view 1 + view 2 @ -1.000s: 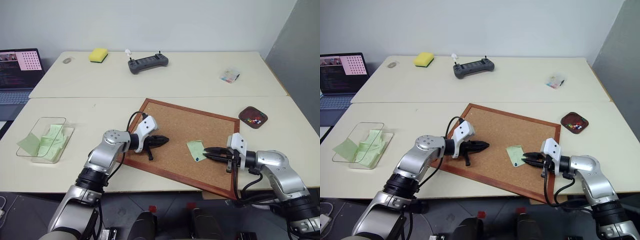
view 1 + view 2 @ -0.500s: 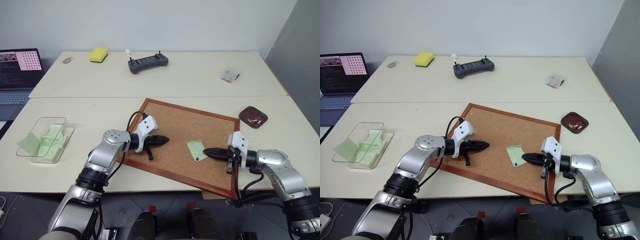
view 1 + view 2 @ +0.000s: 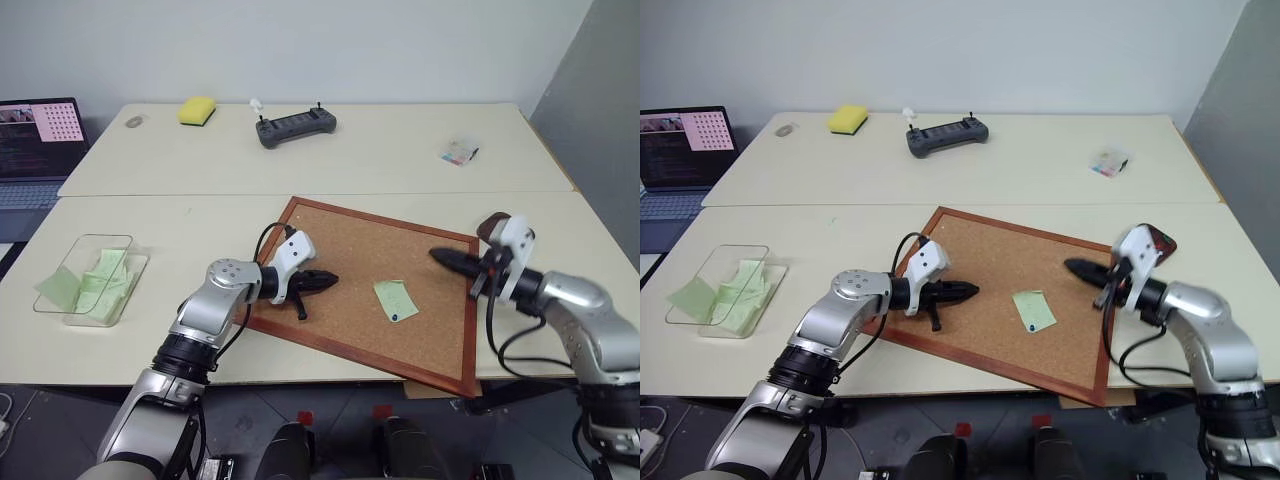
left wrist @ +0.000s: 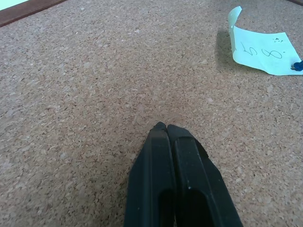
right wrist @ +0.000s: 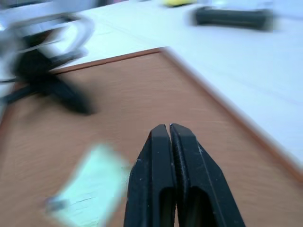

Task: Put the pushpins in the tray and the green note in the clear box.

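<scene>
Our right gripper [image 3: 440,255] is lifting up and away from the green note [image 3: 395,299], where a second ago it was reaching in at the note's near corner; it is now hanging over the far right part of the corkboard [image 3: 340,250], swinging toward the tray [image 3: 1160,237]. Its fingers are pressed together, and we cannot tell whether a pin is caught between the tips; nothing shows there, and a red pushpin is too small to make out. We are judging that it is carrying one pin to the tray, but that remains a guess.

Nearest to us, the green note is still lying flat on the corkboard, with the blue pushpin [image 4: 297,65] still stuck in its near corner and the opposite edge curling up. So the note is not yet free to go anywhere: that pin has to come out first.

Our left gripper [image 3: 325,280] is keeping still, resting on the cork just to the left of the note, its fingers [image 4: 163,156] shut on nothing, apparently steadying the board.

Further out, the tray is sitting off the board's right corner, partly hidden behind our right wrist. Well apart on the left, the clear box [image 3: 92,278] is waiting with several green slips already in and around it.

Farther away, on the second table, a clear packet of coloured bits [image 3: 459,152], a handheld controller [image 3: 296,126] and a yellow sponge [image 3: 197,109] are lying, with a laptop [image 3: 38,140] at the left edge.
</scene>
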